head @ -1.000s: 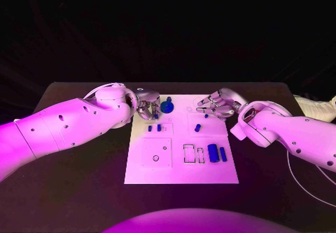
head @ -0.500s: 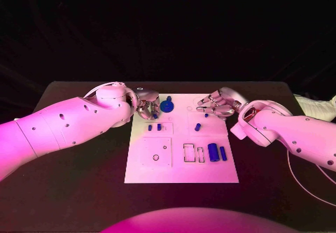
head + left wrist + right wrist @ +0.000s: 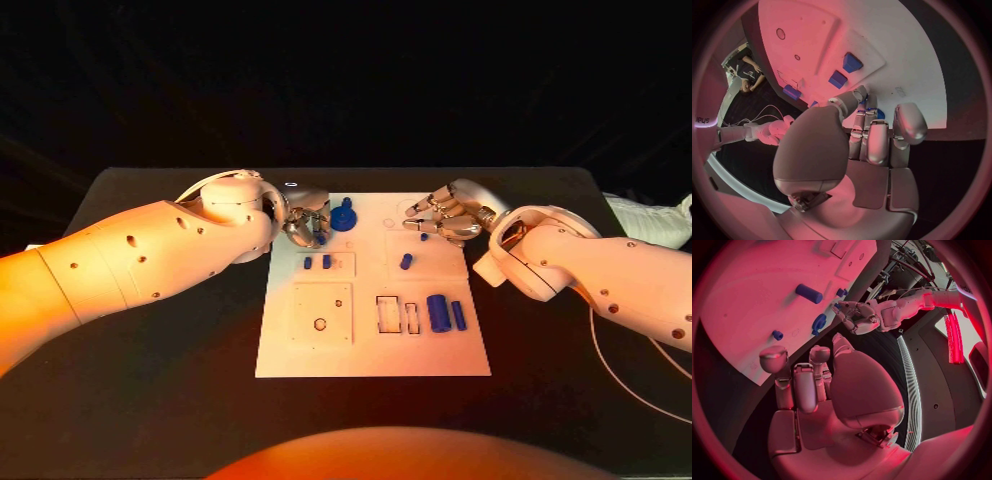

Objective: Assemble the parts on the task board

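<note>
Your right hand (image 3: 820, 390) hung over the task board (image 3: 748, 310), fingers curled, holding nothing. Beyond it you saw a blue cylinder (image 3: 809, 293) and the left hand (image 3: 856, 317).

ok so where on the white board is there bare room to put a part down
The near strip of the white board, below the slots and the big blue cylinder, is bare. The far edge is crowded: the left hand beside the round blue part, the right hand at the other corner.

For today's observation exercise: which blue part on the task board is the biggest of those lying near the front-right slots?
The thick blue cylinder, lying beside the thinner blue pin; it is clearly wider than its neighbour.
</note>
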Motion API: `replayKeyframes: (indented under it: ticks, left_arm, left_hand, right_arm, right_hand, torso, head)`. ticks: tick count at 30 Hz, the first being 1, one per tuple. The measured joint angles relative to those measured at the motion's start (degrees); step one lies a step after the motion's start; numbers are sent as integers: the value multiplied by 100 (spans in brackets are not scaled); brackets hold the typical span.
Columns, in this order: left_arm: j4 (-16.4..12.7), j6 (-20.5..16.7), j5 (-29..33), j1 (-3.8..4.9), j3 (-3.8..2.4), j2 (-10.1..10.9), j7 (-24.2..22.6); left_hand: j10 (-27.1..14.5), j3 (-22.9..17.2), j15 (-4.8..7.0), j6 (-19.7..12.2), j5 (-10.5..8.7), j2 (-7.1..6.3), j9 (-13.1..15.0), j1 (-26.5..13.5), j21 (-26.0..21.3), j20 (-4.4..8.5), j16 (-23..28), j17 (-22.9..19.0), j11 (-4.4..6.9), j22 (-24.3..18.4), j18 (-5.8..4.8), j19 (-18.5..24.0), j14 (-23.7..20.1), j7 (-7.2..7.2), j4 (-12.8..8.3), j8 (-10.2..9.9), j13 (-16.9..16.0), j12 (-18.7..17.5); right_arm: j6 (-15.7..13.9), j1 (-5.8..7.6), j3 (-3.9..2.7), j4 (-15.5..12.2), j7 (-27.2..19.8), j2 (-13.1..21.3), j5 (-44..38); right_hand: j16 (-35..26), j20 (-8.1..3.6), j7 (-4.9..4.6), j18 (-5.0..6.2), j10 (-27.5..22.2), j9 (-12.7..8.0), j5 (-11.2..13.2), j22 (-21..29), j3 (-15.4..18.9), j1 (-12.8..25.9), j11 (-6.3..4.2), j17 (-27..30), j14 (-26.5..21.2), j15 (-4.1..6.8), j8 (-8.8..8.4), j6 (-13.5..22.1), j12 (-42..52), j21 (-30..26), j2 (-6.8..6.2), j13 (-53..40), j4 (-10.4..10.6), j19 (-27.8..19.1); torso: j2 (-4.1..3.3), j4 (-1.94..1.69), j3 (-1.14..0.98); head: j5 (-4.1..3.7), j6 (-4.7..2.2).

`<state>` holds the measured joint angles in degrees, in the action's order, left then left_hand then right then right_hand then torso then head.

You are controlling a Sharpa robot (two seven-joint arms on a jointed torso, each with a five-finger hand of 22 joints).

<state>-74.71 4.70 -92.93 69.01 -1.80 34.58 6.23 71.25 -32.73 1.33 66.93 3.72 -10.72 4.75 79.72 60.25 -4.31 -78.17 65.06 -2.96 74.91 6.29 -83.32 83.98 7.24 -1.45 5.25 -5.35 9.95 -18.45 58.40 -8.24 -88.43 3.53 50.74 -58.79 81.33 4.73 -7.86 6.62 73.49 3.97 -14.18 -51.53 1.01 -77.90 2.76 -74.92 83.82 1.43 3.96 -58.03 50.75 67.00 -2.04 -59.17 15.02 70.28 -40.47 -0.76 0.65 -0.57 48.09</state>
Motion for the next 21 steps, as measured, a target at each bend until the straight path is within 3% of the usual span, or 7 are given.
replayKeyframes:
  ticks: [11, 21]
  left_arm:
    - [31, 26, -10, 3, 0, -36, 25]
    - [81, 124, -11, 0, 5, -66, 106]
  left_hand:
    - [21, 82, 0, 0, 0, -36, 0, -36, -57, 0, 0, -72, -20, 0, 0, 0, 0, 0, 34, -65, -11, -76]
    - [-217, 183, -38, -158, 0, -60, -57, -60, -213, -62, 57, -169, -133, 0, 0, 62, 4, 50, 72, -131, 20, -249]
  right_arm:
    - [1, 0, 0, 3, 0, -12, 0]
    - [1, -1, 0, 5, -1, -15, 1]
  right_hand:
    - [0, 0, 0, 0, 0, 0, 0, 0, 0, 0, 0, 0, 0, 0, 0, 0, 0, 0, 0, 0, 0, 0]
    - [0, 0, 0, 0, 0, 0, 0, 0, 0, 0, 0, 1, 0, 0, 0, 0, 0, 0, 0, 0, 0, 0]
  torso:
    - [1, -3, -1]
    - [4, -3, -1]
  head:
    - [-7, 2]
    - [-16, 2]
